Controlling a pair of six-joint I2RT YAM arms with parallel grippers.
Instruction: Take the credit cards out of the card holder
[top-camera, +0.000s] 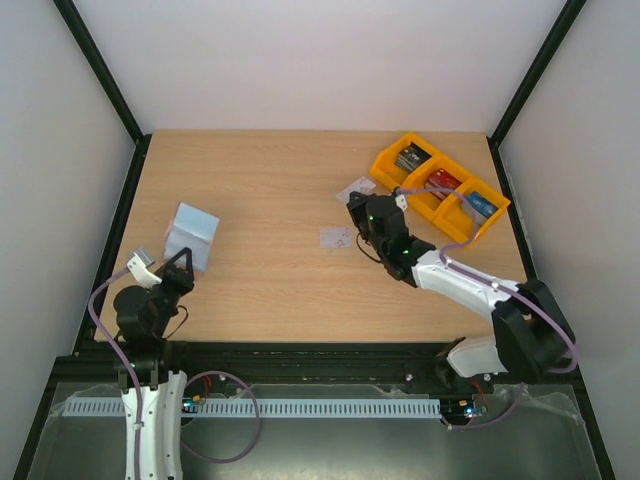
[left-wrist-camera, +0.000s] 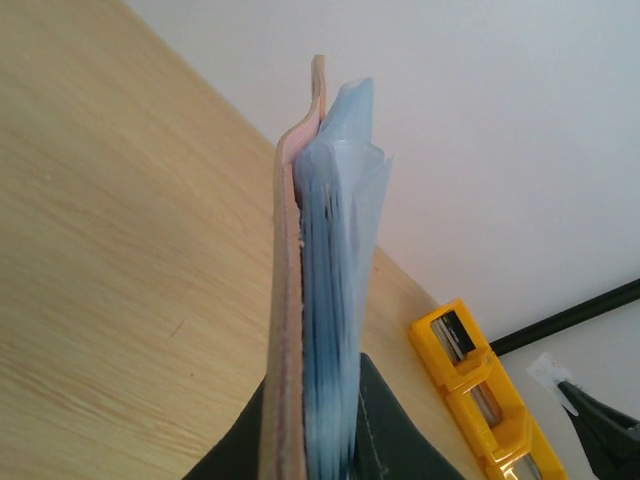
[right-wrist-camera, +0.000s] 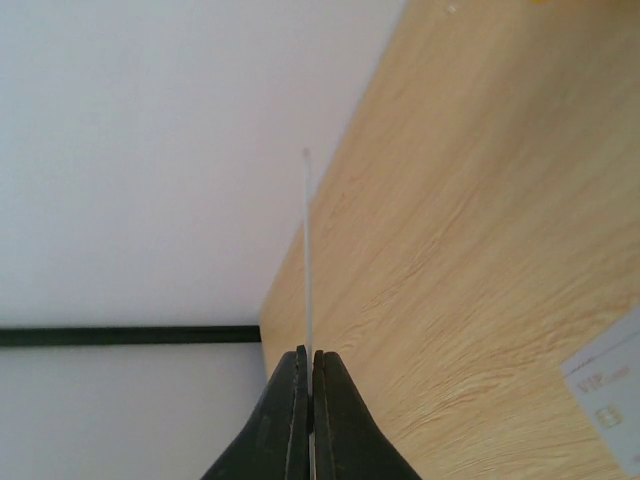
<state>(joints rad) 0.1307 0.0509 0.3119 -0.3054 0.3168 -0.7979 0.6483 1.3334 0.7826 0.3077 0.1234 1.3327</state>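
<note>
Card out; laying it down judged next.
A thin white card (right-wrist-camera: 307, 260) is pinched in right gripper (right-wrist-camera: 311, 395); pinkish-tan card holder (top-camera: 192, 232), at 9 o'clock, clamped in left gripper (top-camera: 182, 260).

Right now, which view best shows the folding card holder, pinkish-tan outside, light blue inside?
Left wrist view: the card holder stands edge-on up close, tan cover and blue pockets clear, in the left gripper. The top view shows a small blue patch; the right wrist view, nothing.
</note>
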